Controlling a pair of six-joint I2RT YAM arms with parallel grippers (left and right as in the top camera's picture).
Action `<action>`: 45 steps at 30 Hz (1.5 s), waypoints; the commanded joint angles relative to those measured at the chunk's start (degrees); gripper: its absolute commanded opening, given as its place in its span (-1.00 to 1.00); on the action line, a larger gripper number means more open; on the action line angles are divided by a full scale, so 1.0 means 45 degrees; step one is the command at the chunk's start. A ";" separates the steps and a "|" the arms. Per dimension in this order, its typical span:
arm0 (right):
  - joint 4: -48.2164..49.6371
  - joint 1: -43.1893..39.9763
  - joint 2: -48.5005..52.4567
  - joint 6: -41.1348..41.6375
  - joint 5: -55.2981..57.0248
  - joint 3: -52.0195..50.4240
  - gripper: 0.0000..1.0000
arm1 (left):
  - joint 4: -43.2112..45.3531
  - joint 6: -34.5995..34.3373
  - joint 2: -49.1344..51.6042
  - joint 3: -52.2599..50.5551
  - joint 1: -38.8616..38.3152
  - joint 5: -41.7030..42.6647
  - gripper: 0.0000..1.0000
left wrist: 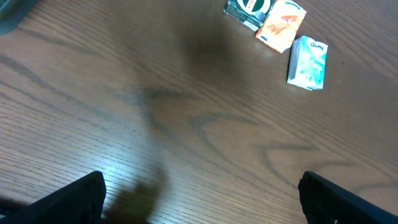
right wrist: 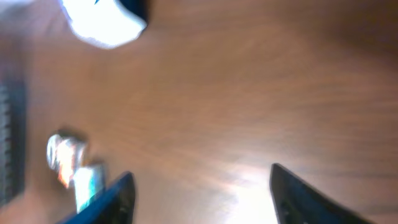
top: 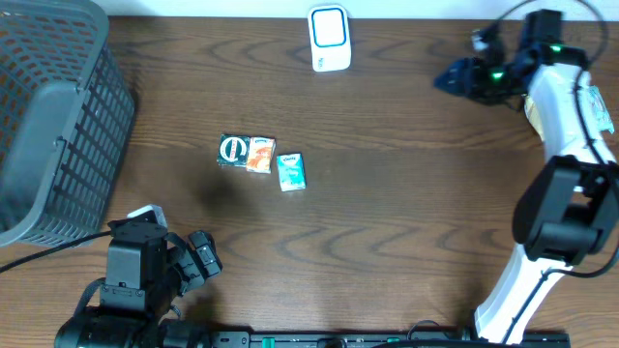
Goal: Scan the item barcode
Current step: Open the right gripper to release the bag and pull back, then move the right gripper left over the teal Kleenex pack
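Note:
Three small packets lie together mid-table: a dark green one [top: 233, 151], an orange one [top: 259, 155] and a teal one [top: 291, 172]. The white barcode scanner [top: 329, 39] stands at the far edge. My left gripper [top: 205, 254] hovers open near the front left, with nothing between its fingers; the left wrist view has the teal packet [left wrist: 307, 62], orange packet [left wrist: 283, 25] and green packet [left wrist: 249, 9] well ahead of it. My right gripper [top: 447, 79] is at the far right, open and empty, pointing toward the scanner [right wrist: 102, 22], which is blurred in the right wrist view.
A grey plastic basket [top: 58, 126] fills the far left corner. The right arm's white body [top: 566, 145] runs down the table's right side. Bare wood lies between the packets and both grippers.

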 commanded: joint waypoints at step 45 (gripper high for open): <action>-0.0748 0.9360 -0.0034 0.4235 0.5401 -0.0661 0.98 | -0.0034 0.0024 -0.0049 -0.0015 0.0029 -0.0117 0.95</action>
